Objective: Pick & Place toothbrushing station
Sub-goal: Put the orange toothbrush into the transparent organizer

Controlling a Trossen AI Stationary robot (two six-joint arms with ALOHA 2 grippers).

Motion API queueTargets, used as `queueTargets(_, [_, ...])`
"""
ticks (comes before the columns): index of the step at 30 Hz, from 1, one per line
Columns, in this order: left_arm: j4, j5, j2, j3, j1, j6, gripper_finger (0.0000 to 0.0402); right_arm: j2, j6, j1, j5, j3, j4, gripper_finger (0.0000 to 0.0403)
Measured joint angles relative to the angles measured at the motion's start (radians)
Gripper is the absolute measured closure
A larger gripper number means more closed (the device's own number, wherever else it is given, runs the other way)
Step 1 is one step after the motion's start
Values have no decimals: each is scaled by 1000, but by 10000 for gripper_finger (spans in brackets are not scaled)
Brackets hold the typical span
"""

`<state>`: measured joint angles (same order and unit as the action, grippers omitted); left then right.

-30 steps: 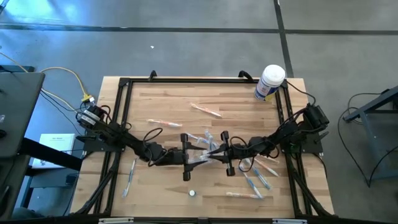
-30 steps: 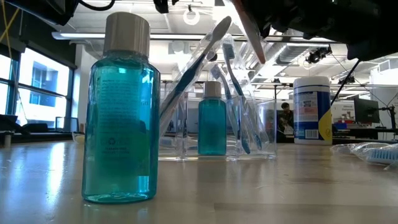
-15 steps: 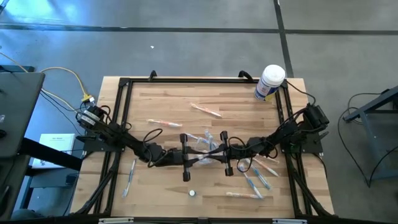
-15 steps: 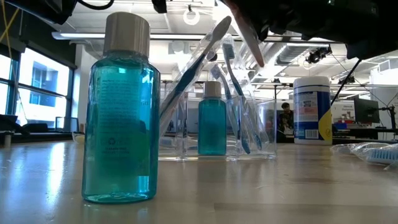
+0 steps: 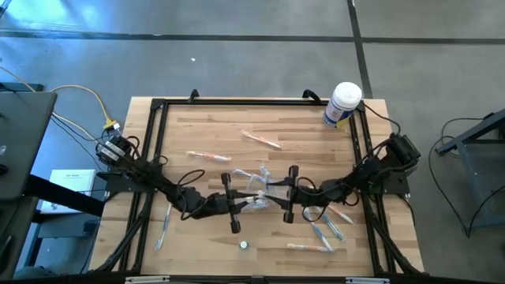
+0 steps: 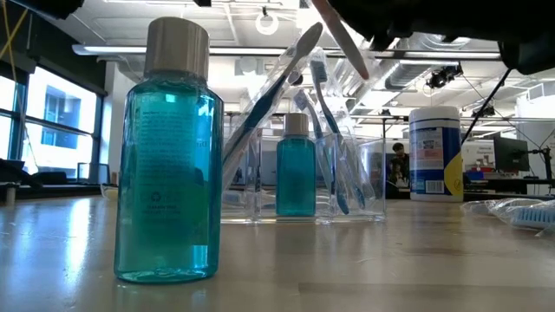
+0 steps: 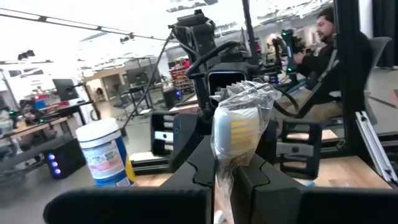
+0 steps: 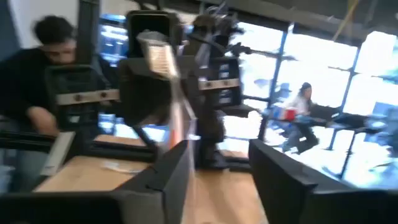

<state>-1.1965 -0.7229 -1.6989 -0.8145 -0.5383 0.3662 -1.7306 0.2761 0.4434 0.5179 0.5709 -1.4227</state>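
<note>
The see-through holder [image 6: 368,178] stands on the table's middle [image 5: 265,180]. It holds several toothbrushes and a small teal bottle [image 6: 296,178]. My left gripper [image 5: 249,203] hovers over it from the left, shut on a plastic-wrapped toothbrush [image 7: 238,124] with an orange handle [image 6: 342,42]. My right gripper [image 5: 274,193] faces it from the right, open [image 8: 217,168]. The brush's wrapped head [image 8: 157,51] stands close beside one of the right gripper's fingers [image 8: 166,180]. I cannot tell whether they touch. My left gripper pinches the toothbrush's orange handle [image 7: 221,186] between its two fingers, a little below the wrapped head. The fingers lie about level and point toward the table's right side. The brush is lifted clear of the table, its head sticking up above the fingertips.
A large teal mouthwash bottle [image 6: 169,156] stands near the front edge [image 5: 245,244]. The white tub with a blue label [image 5: 343,104] stands at the far right corner. Loose toothbrushes lie at the left [image 5: 164,225], far middle [image 5: 260,140] and near right [image 5: 325,230]. People sit beyond the table.
My left gripper has barely moved with the wrapped toothbrush. In the low view the orange handle has shifted slightly up and left.
</note>
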Motion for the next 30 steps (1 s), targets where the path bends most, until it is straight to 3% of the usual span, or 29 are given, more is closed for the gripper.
queueTargets(2, [1, -58, 2, -16, -23, 24, 394, 0, 58, 23, 43, 0, -17, 216])
queueTargets(6, [35, -279, 14, -90, -98, 126, 394, 0, 169, 66, 109, 0, -41, 189])
queueTargets(12, [202, -657, 15, -279, -215, 327, 394, 0, 226, 93, 165, 0, -46, 180])
queueTargets(14, [236, -738, 15, -322, -242, 339, 394, 0, 226, 94, 165, 0, -46, 180])
queueTargets(21, [286, -747, 15, -354, -306, 345, 394, 0, 221, 94, 165, 0, -48, 180])
queueTargets(25, [453, -758, 15, -348, -299, 418, 393, 0, 219, 94, 165, 0, -48, 180])
queueTargets(30, [630, -745, 14, -324, -276, 205, 388, 0, 218, 99, 165, 0, -48, 182])
